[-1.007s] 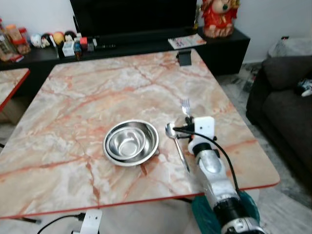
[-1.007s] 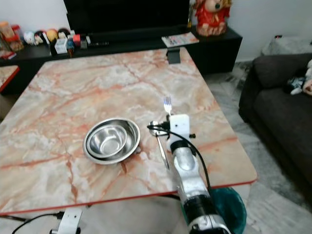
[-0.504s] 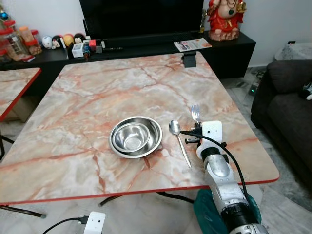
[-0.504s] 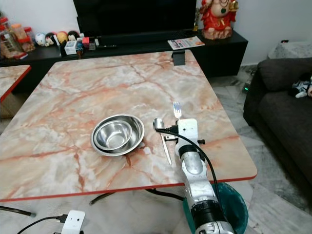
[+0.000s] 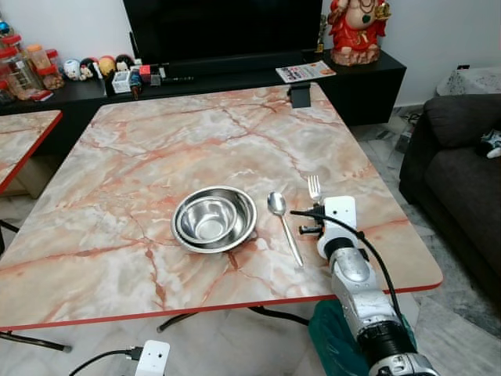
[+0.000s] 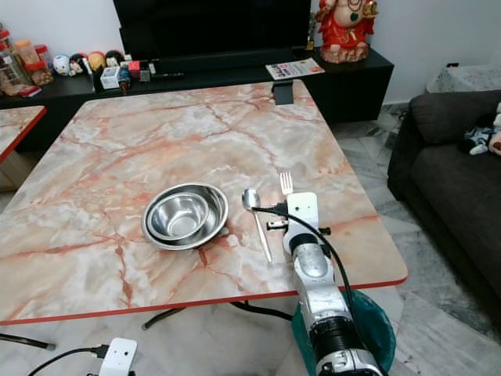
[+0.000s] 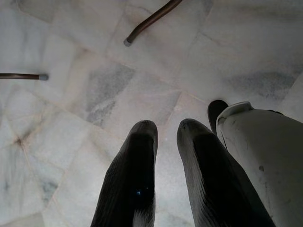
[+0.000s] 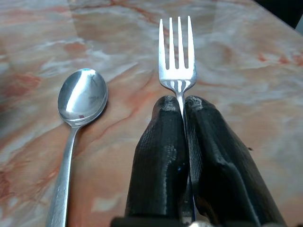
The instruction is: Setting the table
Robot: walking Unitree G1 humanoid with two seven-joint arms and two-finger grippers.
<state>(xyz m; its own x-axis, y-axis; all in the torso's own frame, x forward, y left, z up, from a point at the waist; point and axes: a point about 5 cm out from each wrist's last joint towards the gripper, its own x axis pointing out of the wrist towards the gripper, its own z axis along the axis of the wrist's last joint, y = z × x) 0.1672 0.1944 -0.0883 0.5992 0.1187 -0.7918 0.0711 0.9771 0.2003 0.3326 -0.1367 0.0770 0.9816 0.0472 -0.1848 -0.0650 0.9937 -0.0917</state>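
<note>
Right gripper (image 8: 183, 106) pinching silver four-tined fork (image 8: 177, 56), spoon (image 8: 75, 123) beside

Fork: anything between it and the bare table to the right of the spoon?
Nothing visible. The right gripper is shut on the fork, which points along bare marble table beside the spoon, apart from it. The bowls lie beyond the spoon.

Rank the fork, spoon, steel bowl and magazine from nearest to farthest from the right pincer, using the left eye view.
1. Fork, gripped in the right pincer.
2. Spoon, just to its left.
3. Steel bowl, further left.
4. Magazine, on the far cabinet.
</note>
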